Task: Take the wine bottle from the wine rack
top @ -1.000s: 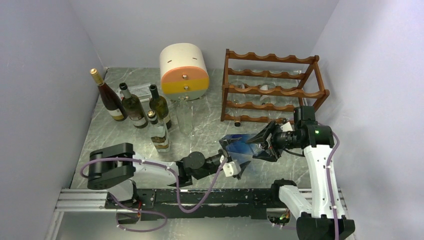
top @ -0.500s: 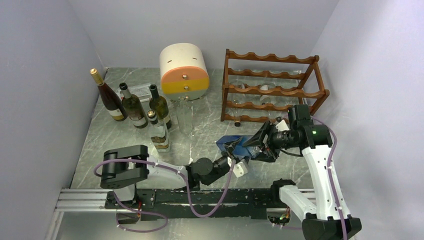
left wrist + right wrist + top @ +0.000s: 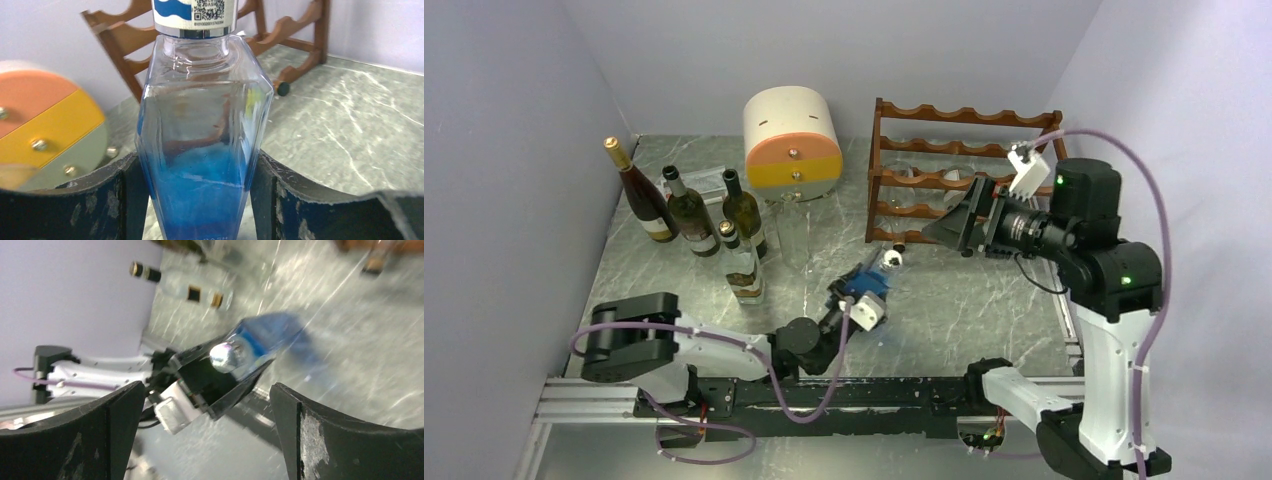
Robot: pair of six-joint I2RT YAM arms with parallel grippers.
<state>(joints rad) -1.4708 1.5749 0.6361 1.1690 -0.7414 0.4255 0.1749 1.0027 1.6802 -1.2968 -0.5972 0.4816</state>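
**Left arm alone holds the bottle, clear of the rack**

The left gripper (image 3: 856, 296) is clamped on the lower body of the wine bottle (image 3: 871, 279), one dark finger (image 3: 125, 200) pressed to each flat side; the right gripper (image 3: 944, 228) is spread wide with nothing between its fingers (image 3: 75, 440).

The bottle is clear glass tinted blue, with a blue-and-white label at the neck and a silver cap; it sits above the middle of the table (image 3: 984, 300), off the wine rack (image 3: 969, 180) and in front of its left end. Its long axis runs from the left gripper out toward the far right, cap end aimed at the rack's lower left corner.

Half a second ago both grippers met at the bottle, low over the table; since then the right arm has let go, risen and drawn back before the rack, and the bottle has shifted left.
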